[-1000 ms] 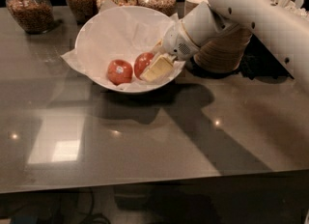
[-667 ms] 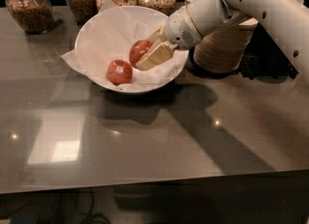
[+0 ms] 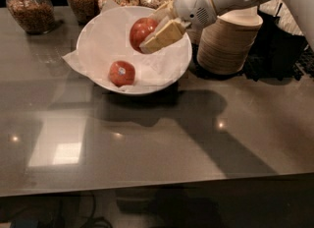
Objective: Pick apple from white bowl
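Note:
The white bowl (image 3: 98,35), wide and lined with crinkled white paper, stands at the back middle of the grey table. My gripper (image 3: 153,34) is shut on the apple (image 3: 141,31), a red-orange one, and holds it lifted above the bowl's right half. One beige finger (image 3: 164,35) lies across the apple's right side. A smaller round red apple (image 3: 121,72) with a pale sticker lies in the bottom of the bowl.
A tall stack of beige disposable bowls (image 3: 230,40) stands right of the white bowl, under my arm. Several glass jars of grains (image 3: 33,7) line the back edge. The grey table (image 3: 157,138) stretches toward the front.
My gripper has lifted the apple up out of the bowl's bottom. The smaller red apple has stayed in the bowl.

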Controlling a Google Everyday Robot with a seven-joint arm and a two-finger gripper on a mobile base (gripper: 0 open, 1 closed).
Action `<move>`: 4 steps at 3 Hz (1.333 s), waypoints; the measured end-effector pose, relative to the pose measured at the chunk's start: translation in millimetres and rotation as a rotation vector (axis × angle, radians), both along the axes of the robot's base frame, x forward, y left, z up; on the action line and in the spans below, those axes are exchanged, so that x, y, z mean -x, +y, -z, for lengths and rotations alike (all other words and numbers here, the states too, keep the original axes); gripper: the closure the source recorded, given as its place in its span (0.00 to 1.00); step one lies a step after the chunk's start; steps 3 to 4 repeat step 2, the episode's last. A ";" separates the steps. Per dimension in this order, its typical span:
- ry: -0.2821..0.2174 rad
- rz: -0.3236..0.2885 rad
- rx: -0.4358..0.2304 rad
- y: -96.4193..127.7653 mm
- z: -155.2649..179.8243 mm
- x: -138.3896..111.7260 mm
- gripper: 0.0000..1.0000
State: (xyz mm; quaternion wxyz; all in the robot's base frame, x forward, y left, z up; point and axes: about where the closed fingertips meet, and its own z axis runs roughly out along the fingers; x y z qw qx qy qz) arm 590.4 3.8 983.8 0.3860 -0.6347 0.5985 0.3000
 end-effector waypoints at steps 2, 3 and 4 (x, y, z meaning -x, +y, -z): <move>-0.050 -0.033 0.016 -10.3 -23.6 10.2 1.00; -0.050 -0.033 0.016 -10.3 -23.6 10.2 1.00; -0.050 -0.033 0.016 -10.3 -23.6 10.2 1.00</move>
